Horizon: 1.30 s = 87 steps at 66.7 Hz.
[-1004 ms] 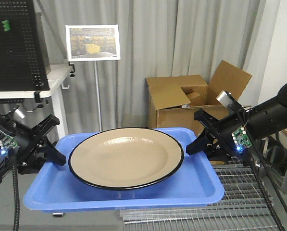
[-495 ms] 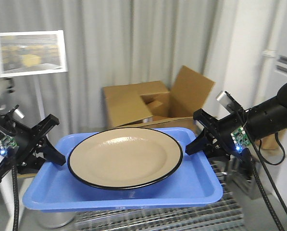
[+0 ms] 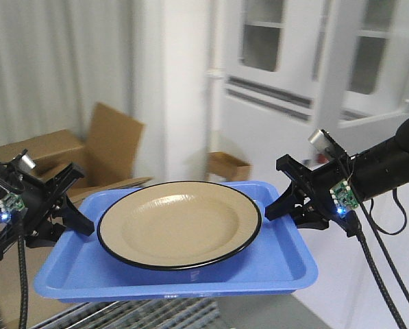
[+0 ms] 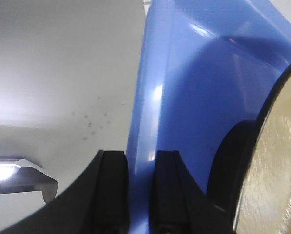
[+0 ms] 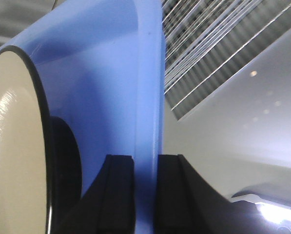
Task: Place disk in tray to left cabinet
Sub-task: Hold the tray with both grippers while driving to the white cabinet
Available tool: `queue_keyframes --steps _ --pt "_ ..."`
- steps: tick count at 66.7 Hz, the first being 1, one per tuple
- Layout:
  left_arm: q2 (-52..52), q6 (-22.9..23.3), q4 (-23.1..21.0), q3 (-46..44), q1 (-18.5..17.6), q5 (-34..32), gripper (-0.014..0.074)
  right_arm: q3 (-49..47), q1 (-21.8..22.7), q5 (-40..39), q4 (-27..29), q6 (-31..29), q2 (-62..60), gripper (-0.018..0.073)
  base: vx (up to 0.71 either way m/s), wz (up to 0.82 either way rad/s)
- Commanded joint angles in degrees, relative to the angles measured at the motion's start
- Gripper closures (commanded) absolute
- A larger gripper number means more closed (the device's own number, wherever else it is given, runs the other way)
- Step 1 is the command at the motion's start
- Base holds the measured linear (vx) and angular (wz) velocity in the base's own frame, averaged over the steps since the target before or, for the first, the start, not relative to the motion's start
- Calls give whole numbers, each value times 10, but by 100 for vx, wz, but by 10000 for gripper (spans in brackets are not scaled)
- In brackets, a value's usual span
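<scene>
Blue tray, rims pinched, disk ctrd

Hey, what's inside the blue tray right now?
Only the disk, a tan plate with a black rim, lies in the tray. It covers most of the tray's floor, so anything beneath it is hidden.

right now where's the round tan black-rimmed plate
Front view: the round tan plate lies centred in the bright blue plastic tray, held between the left gripper and right gripper.
</scene>
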<state>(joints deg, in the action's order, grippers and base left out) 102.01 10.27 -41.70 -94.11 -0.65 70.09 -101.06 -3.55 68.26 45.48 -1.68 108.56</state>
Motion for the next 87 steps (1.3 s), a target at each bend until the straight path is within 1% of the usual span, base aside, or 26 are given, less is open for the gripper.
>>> queue_keyframes --steps 1,25,44,64,87 --pt "-30 8 -127 -20 -17 15 597 -22 -17 31 132 -2 -37 564 21 -82" --pt "-30 8 -127 -20 -17 15 597 -22 -17 31 132 -2 -37 564 20 -77" --pt "-30 8 -127 -20 -17 15 597 -22 -17 31 132 -2 -37 564 17 -62" --pt "-30 8 -127 -20 -17 15 597 -22 -17 31 132 -2 -37 564 18 -43" --pt "-30 8 -127 -20 -17 15 597 -22 -17 31 132 -2 -37 564 24 -22"
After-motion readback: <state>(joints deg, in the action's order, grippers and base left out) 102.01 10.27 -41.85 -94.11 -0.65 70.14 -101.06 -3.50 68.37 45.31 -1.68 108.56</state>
